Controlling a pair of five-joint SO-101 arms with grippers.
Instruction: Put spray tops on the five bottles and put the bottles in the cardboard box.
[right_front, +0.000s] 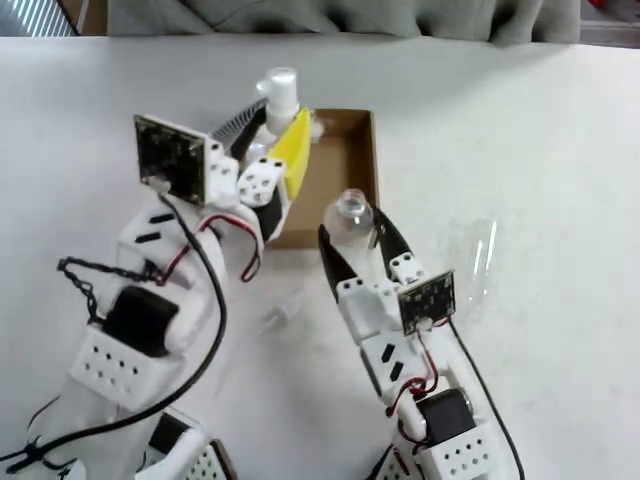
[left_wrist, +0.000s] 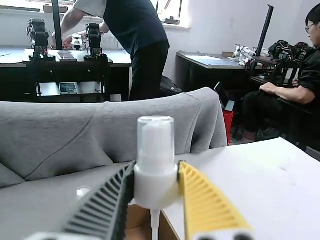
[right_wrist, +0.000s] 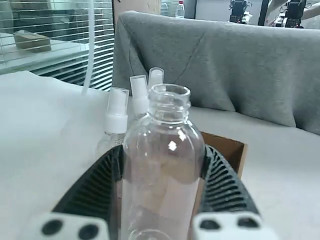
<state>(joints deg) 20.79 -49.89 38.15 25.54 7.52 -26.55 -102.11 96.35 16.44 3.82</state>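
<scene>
Capped bottles (right_wrist: 118, 122) stand behind the uncapped bottle (right_wrist: 162, 170) the right gripper (right_wrist: 162, 152) holds.

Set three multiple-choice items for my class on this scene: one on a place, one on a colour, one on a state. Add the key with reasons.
1. Where does the loose spray top lie?
A. in the cardboard box
B. on the table between the two arms
C. on a bottle's neck

2. The left gripper clamps a held spray top. What colours are its fingers?
A. one black, one yellow
B. both black
C. both white

3. In what state is the bottle in the right gripper?
A. capped
B. lying down
C. upright, neck open

Key:
1 B: the high view shows it on the bare tabletop.
2 A: the left wrist view shows both fingers.
3 C: the right wrist view shows its rim bare.
</scene>
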